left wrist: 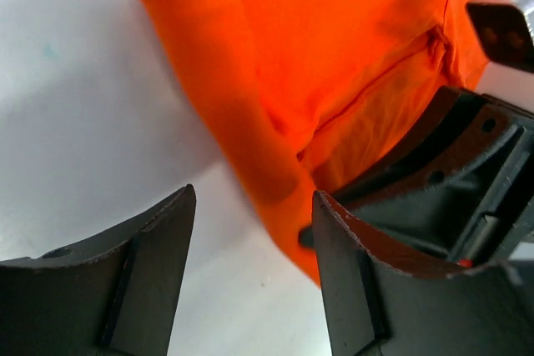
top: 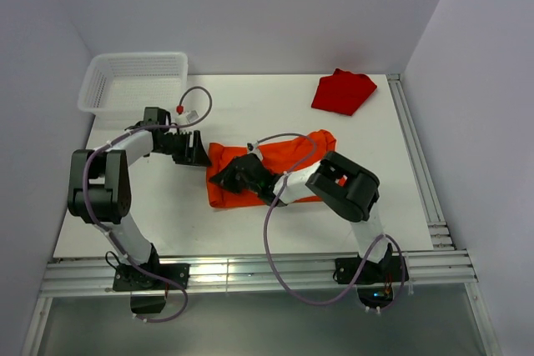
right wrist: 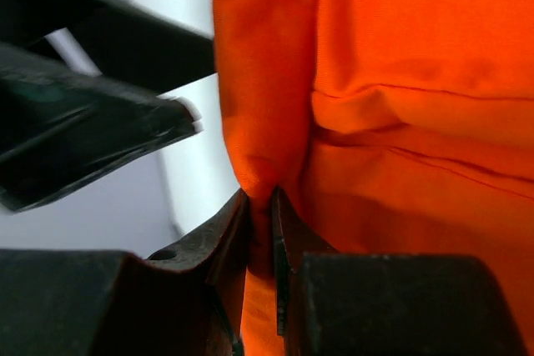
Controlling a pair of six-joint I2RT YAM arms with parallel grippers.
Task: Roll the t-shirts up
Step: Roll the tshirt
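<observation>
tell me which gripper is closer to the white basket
Left. The left gripper hangs open just near-right of the basket; the right gripper is farther off, shut on a fold of the orange t-shirt.

Flat matte white counter [top: 275, 106], evenly lit, with soft shadows only. Plain pale lavender-grey walls [top: 250, 6] enclose it at rear, left and right. Ribbed aluminium rails [top: 275, 271] run along its near and right edges. Below the near rail lies a dull grey surface [top: 250, 331], possibly floor.

T-shirts: 2, namely orange t-shirt [top: 288, 157] and red t-shirt [top: 342, 92]. White basket [top: 133, 81]: 1. Arms: 2, namely left arm [top: 98, 188] and right arm [top: 349, 183].
</observation>
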